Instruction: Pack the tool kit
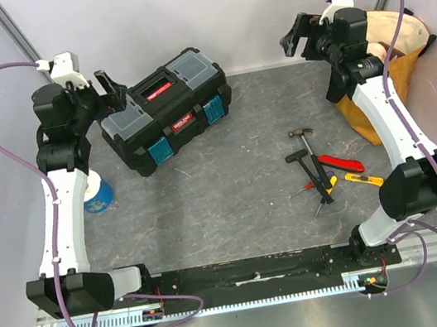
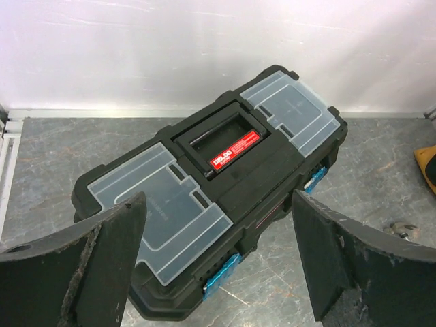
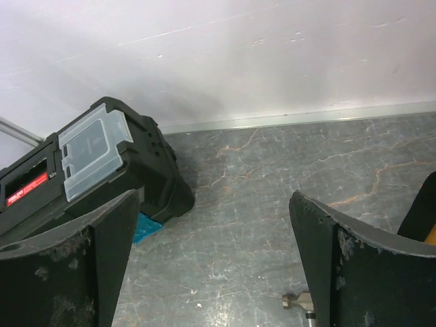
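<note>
While left claw (image 2: 218, 201) and right claw (image 3: 214, 197) gape empty, the right arm (image 1: 391, 114) half-hides the tote bag (image 1: 410, 31).

A grey, marble-patterned table (image 1: 235, 211) is enclosed by pale walls (image 1: 217, 4) at the back and sides. In its far right corner a mustard-yellow fabric tote bag (image 1: 387, 26) slumps against the wall, with paler fabric showing at its top. Near the left edge stands a small blue-and-white cup (image 1: 100, 197), upright, well apart from the bag. A slotted white cable channel (image 1: 250, 299) runs along the near edge.
</note>
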{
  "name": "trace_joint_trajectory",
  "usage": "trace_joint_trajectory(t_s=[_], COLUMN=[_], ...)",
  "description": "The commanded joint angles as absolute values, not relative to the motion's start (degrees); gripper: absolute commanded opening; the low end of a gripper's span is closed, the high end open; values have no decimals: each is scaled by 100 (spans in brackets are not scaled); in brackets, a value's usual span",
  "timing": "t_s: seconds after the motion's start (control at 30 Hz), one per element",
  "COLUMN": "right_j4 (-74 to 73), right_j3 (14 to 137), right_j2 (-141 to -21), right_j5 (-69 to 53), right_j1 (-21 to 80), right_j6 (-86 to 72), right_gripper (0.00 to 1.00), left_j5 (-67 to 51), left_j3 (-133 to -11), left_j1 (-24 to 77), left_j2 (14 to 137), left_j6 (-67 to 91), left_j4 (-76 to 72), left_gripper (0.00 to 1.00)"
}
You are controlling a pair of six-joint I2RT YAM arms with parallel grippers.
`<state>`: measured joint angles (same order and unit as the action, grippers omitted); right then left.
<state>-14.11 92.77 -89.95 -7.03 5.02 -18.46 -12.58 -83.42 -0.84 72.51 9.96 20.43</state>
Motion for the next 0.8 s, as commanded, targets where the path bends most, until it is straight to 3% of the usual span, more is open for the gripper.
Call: trace_joint_trajectory(t_s=[0.0, 0.17, 0.37, 0.77], right_j4=[-1169, -1143, -994, -896], right_j3=[9229, 9036, 8728, 7955], right_j2=[-9017, -9000, -8983, -8772], right_j5=[-905, -967, -1292, -1398], right_j1=[492, 492, 527, 975], right_j6=[-1977, -2039, -2170, -2092], right_gripper=[98, 98, 98, 98], left_j5=[-1503, -2038, -1828, -3066], left_j3=[-8447, -8332, -8744, -10625], left_j1=[-79, -79, -281, -1089], left_j2=[7295, 7549, 8549, 11099], left_j6=[1055, 713, 817, 1363], left_j4=[1820, 1670, 1583, 888], left_gripper=[93, 96, 97, 98])
